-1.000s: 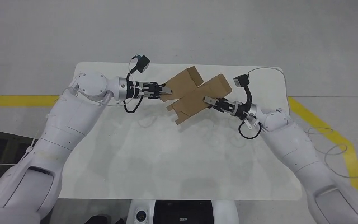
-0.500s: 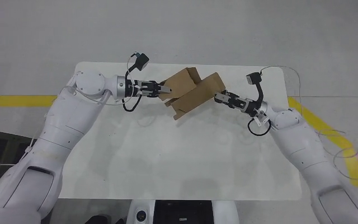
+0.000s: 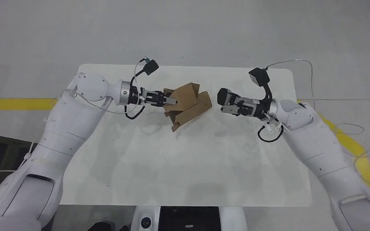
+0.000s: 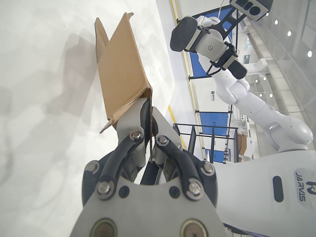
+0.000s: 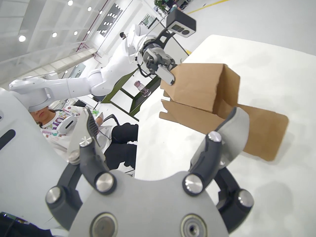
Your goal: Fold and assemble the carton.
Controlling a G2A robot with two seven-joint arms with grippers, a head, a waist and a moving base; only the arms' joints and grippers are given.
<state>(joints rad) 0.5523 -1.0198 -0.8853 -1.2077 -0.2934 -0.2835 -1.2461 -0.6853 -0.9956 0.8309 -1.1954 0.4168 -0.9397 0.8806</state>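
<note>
The carton (image 3: 188, 104) is a brown cardboard blank, part folded, over the far middle of the white desk (image 3: 173, 167), between my two end effectors.

From above it reads as a bunch of angled panels. My left end effector (image 3: 167, 99) meets its left edge, and my right end effector (image 3: 222, 102) sits just off its right side, apart from the cardboard.

My left wrist camera gives the grip itself. The left end effector (image 4: 148, 109) is pinching one thin wall of the carton (image 4: 121, 67) edge-on at a creased corner, with a finger on each face. Past that, one broad panel tilts away over the desk (image 4: 37, 50). Farther off, my right end effector (image 4: 211, 51) faces me with its dark pads spread wide and nothing between them.

My right wrist camera shows the opposite side. Here the carton (image 5: 197, 87) has two panels standing at a corner with a hollow behind them. A long flap with a rounded corner stretches low toward me over the desk (image 5: 271, 70); I cannot tell whether it touches the surface. The right end effector (image 5: 161, 115) is spread open, one fingertip overlapping that flap in the picture. Beyond it, my left end effector (image 5: 167, 73) clamps the upper corner of the standing panel.
</note>
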